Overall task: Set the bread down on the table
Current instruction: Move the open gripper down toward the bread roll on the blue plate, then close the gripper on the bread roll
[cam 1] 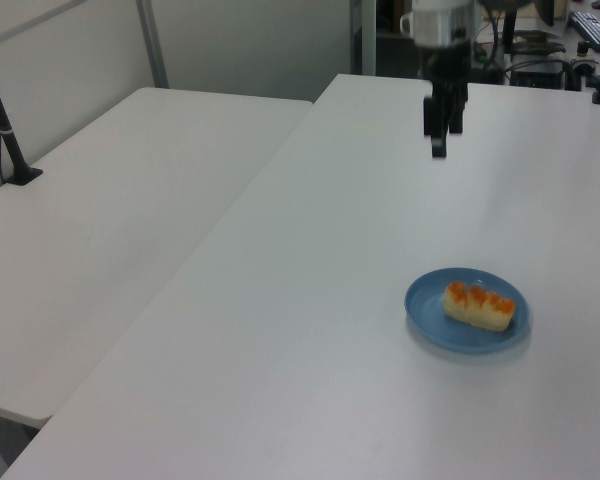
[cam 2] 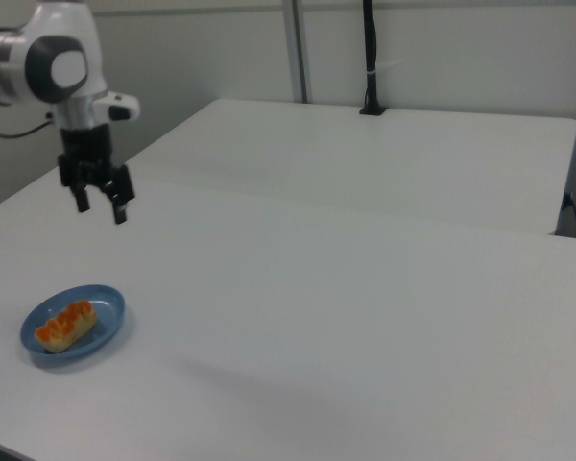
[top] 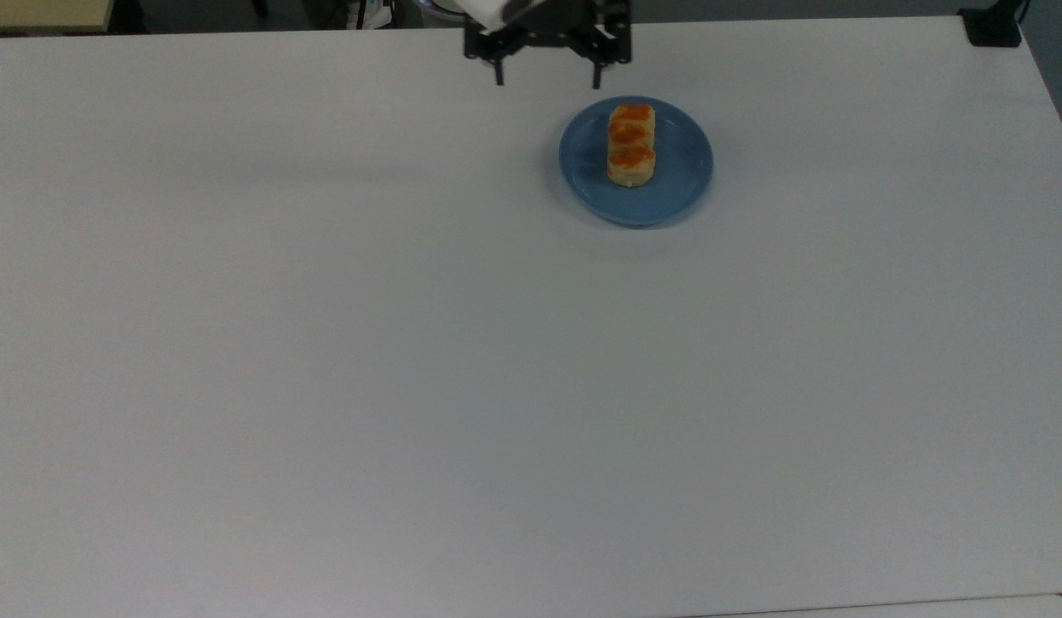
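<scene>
We see the bread (top: 631, 144) lying on the plate (top: 681, 184) in the top view's upper middle, the gripper (top: 547, 79) above-left of it, fingers apart

The pale-yellow, orange-topped bread (top: 631, 145) lies flat on a blue plate (top: 681, 184) atop the white table (top: 410, 343).

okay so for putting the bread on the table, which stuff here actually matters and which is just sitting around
Part of the job:
- the bread, lying on the blue plate
- the table, where it should end up
- the gripper, fingers open, empty, above the table near the plate

Just around:
- the black post on the neighbouring table
- the black clamp at the table's corner
</scene>
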Controlling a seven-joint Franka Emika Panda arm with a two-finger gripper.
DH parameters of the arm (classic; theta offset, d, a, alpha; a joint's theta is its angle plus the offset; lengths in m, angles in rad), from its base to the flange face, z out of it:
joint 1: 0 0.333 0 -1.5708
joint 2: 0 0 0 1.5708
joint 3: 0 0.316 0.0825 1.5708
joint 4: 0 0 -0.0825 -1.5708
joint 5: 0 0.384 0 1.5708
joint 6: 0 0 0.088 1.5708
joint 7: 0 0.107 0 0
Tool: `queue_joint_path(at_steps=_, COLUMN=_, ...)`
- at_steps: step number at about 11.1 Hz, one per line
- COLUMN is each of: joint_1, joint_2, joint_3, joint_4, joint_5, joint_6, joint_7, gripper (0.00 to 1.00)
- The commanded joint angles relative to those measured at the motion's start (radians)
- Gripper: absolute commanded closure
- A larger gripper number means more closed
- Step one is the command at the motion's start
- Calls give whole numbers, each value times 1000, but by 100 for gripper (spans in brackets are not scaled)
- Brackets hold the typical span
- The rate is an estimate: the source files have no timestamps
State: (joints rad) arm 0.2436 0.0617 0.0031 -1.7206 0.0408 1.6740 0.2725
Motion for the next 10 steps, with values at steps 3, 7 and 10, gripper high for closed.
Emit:
queue_joint_path(at_steps=3, joint_1=203, joint_2=-5, joint_3=12, joint_4=-308, joint_5=-39, joint_6=277, joint_7=189, gripper=0)
queue_joint_path(at_steps=7, joint_1=204, joint_2=47, joint_3=78, joint_4=-419, joint_5=-87, joint_6=390, joint_7=272, gripper=0)
queue_joint_path(at_steps=10, joint_1=206, joint_2=84, joint_3=80, joint_4=-425, joint_5=-134, joint_6=401, joint_7=341, gripper=9)
